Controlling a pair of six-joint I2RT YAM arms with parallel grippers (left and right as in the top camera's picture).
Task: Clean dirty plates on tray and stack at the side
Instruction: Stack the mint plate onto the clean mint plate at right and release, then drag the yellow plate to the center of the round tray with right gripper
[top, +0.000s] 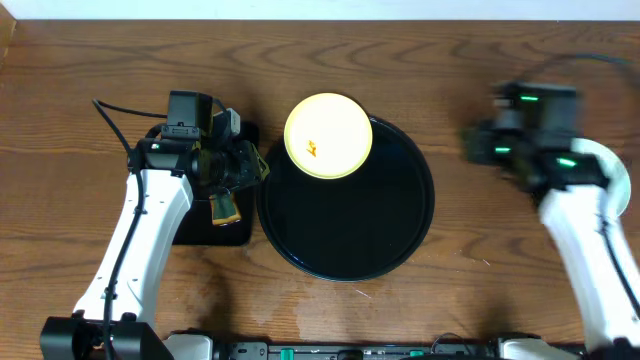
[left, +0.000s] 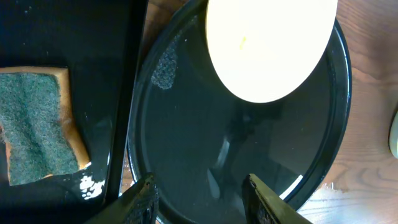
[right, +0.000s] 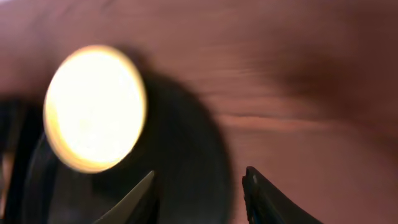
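Note:
A pale yellow plate with a small orange smear lies on the far left rim of the large round black tray. It also shows in the left wrist view and, blurred, in the right wrist view. A pale white plate shows partly under the right arm on the table at the right. My left gripper is open and empty at the tray's left rim. My right gripper is blurred, open and empty, to the right of the tray.
A smaller rectangular black tray lies left of the round one. It holds a sponge with a green scouring face, partly under my left arm in the overhead view. Bare wooden table surrounds both trays.

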